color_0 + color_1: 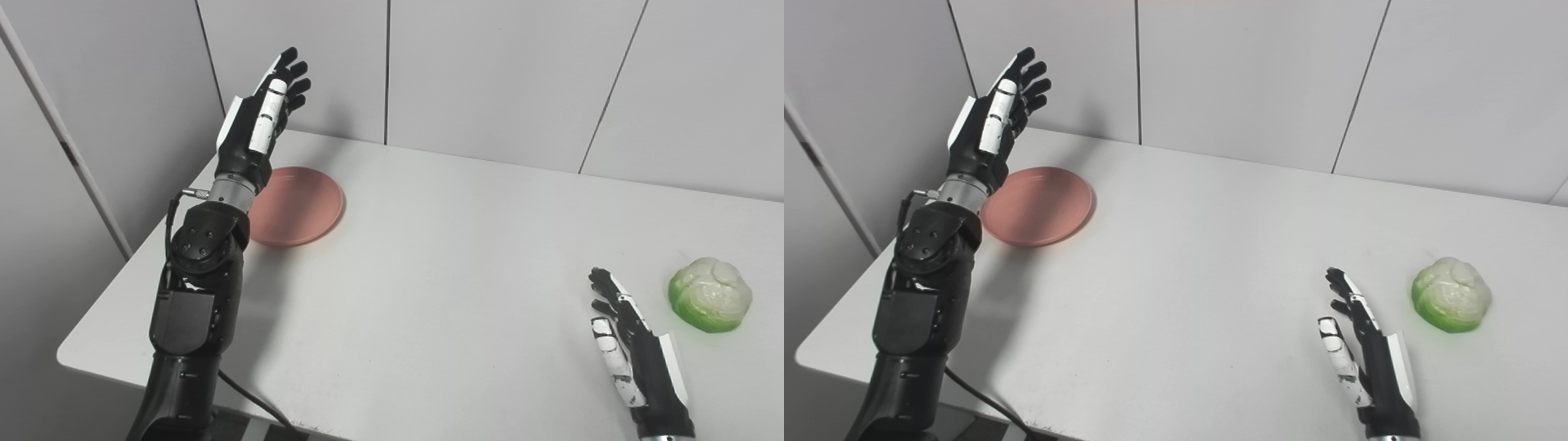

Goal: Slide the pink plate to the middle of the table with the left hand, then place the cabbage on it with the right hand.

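Observation:
The pink plate (300, 205) lies flat near the table's far left corner. My left hand (260, 119) is raised in the air above the plate's left rim, fingers apart and pointing up, holding nothing. The forearm hides part of that rim. A green and white cabbage (710, 294) rests on the table at the right. Just left of the cabbage, near the front edge, my right hand (628, 343) stands open, apart from the cabbage and empty.
The white table (441, 263) ends against a grey panelled wall (508, 73) at the back. Its left edge and front edge are close to my arms. A black cable (257, 401) hangs off the front left.

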Robot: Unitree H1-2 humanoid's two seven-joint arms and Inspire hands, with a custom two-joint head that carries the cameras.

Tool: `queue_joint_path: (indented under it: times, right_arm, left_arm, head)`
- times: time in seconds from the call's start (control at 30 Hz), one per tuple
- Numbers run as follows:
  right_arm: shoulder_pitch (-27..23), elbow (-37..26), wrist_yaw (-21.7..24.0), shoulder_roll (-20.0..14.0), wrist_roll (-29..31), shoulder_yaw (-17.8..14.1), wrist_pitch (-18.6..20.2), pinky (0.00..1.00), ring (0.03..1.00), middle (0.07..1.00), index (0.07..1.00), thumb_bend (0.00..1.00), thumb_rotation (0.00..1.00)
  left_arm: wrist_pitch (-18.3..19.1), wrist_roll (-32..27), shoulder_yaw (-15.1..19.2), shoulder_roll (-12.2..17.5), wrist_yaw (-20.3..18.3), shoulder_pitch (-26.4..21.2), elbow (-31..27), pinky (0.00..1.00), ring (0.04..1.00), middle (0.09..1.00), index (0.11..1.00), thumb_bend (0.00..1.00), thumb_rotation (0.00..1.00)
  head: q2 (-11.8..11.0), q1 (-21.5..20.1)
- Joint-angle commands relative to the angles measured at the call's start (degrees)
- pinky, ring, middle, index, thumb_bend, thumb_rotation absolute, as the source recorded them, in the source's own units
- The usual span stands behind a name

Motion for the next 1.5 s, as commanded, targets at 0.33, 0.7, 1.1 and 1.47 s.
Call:
queue_joint_path:
  times: [0.33,0.7,1.1,1.47]
  right_arm:
    - [1.16,4.23,-0.31,-1.79,-0.2,-1.21,-0.37,0.84,0.884,0.881,0.876,0.29,1.0]
    - [1.62,3.07,0.1,-1.66,0.69,-1.51,0.85,0.85,0.887,0.886,0.884,0.27,1.0]
    - [1.48,3.17,0.81,-2.04,1.46,-1.79,-0.05,0.85,0.89,0.888,0.882,0.25,1.0]
    - [1.48,2.64,1.11,-1.97,1.54,-1.87,0.49,0.85,0.888,0.887,0.882,0.27,1.0]
  left_arm:
    - [-2.68,-3.24,5.15,4.49,2.9,-4.45,5.31,0.92,0.926,0.933,0.92,0.45,1.0]
    - [-5.5,-6.37,8.24,6.65,3.46,-4.47,12.34,0.84,0.861,0.864,0.83,0.45,0.97]
    - [-9.14,-7.25,9.44,7.84,4.26,-4.36,20.13,0.84,0.858,0.862,0.844,0.4,0.96]
    - [-8.72,-8.18,9.33,8.31,4.84,-4.66,26.5,0.8,0.823,0.834,0.821,0.4,1.0]
  head:
    - [-0.52,0.76]
    - [0.11,1.24]
    - [1.09,2.09]
    - [1.69,1.86]
